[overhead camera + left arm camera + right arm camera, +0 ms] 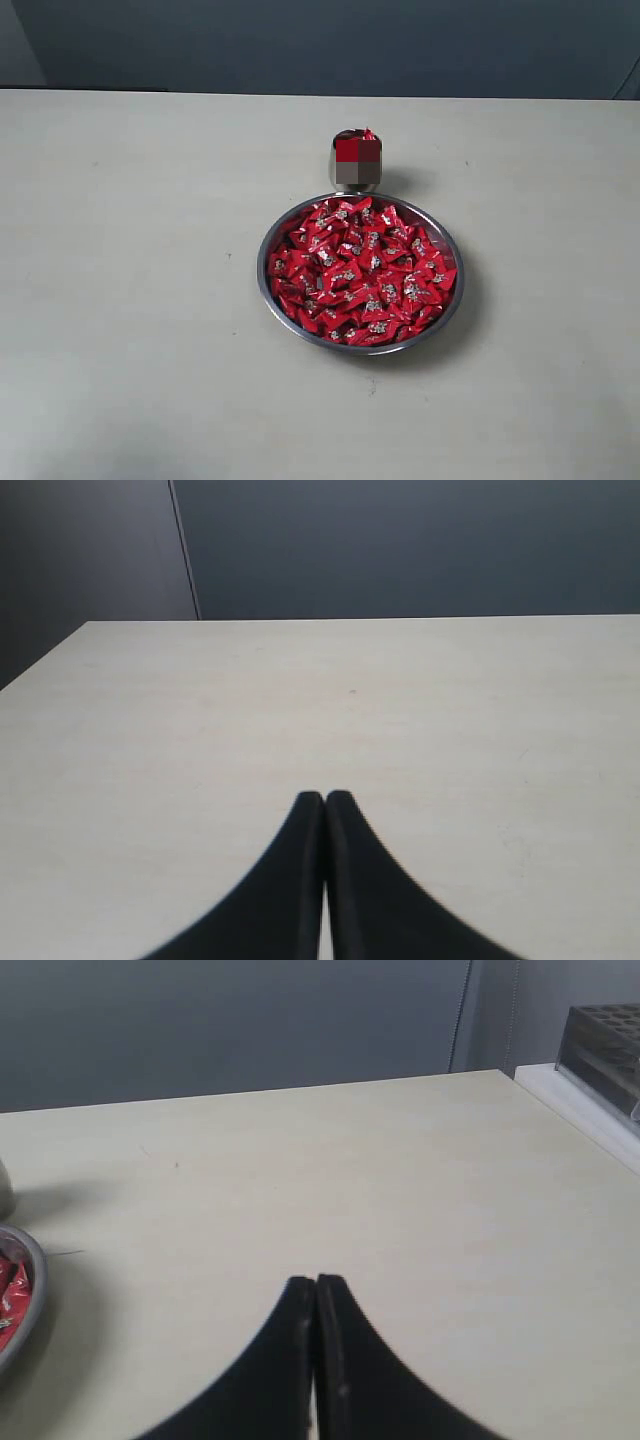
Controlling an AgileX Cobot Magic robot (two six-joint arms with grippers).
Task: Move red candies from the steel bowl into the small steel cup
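We see the bowl (263, 278), central on the surface (130, 320), full of candies (362, 272). The cup (356, 168), just beside its rim toward the far edge, shows red on top. We judge that most remain. Left fingers (288, 885) and right fingers (285, 1365) are closed and empty.

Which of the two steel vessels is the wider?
The bowl: wide, shallow, full of candies. The cup beyond it is narrow and upright.
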